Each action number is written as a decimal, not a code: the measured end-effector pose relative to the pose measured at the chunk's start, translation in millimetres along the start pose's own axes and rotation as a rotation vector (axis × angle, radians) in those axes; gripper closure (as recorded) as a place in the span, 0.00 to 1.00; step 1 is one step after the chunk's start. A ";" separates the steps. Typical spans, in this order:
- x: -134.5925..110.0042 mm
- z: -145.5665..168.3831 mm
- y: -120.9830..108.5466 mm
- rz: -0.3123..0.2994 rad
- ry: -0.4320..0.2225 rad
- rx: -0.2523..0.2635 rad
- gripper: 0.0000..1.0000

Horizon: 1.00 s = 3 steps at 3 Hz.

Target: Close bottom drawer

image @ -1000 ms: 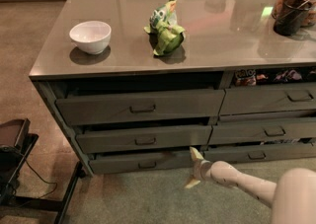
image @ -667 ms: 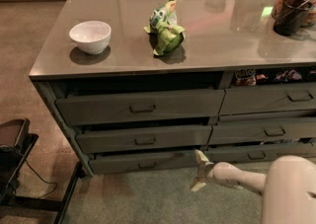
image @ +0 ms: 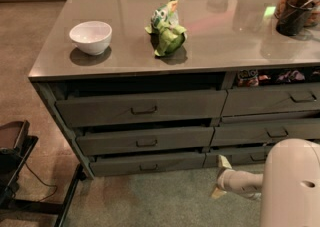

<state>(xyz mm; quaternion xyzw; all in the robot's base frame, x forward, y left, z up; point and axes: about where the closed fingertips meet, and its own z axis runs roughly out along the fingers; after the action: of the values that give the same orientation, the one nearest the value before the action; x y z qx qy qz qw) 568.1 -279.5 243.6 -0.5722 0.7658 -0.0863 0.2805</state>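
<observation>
The bottom drawer [image: 147, 163] is the lowest, shallow grey-green front of the wide left stack, with a small dark pull [image: 148, 168] at its centre. A dark gap shows along its top edge. My gripper [image: 220, 177] hangs low above the carpet, just right of the drawer's right end, in front of the neighbouring stack's low drawer [image: 240, 155]. Its two pale fingers [image: 223, 161] stand spread apart, one above the other, holding nothing. It does not touch the bottom drawer.
The two taller drawers [image: 142, 107] above also show gaps. On the counter [image: 220, 41] stand a white bowl [image: 90, 36], a green bag [image: 167, 26] and a dark jar [image: 297, 6]. A black stand [image: 15, 171] is on the floor at left. My white arm [image: 292, 186] fills the lower right.
My gripper has moved to the right and slightly down, away from the bottom drawer's right end. The arm's white body has come further into view. The drawers look unchanged.
</observation>
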 end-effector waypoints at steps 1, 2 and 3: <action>25.1 -40.5 -15.0 0.021 0.068 0.074 0.00; 23.4 -40.0 -12.7 0.020 0.066 0.072 0.00; 45.0 -53.7 -26.5 0.046 0.078 0.070 0.00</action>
<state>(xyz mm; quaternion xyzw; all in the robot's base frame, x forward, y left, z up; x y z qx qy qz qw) 553.2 -340.1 285.2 -0.5404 0.7857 -0.1289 0.2721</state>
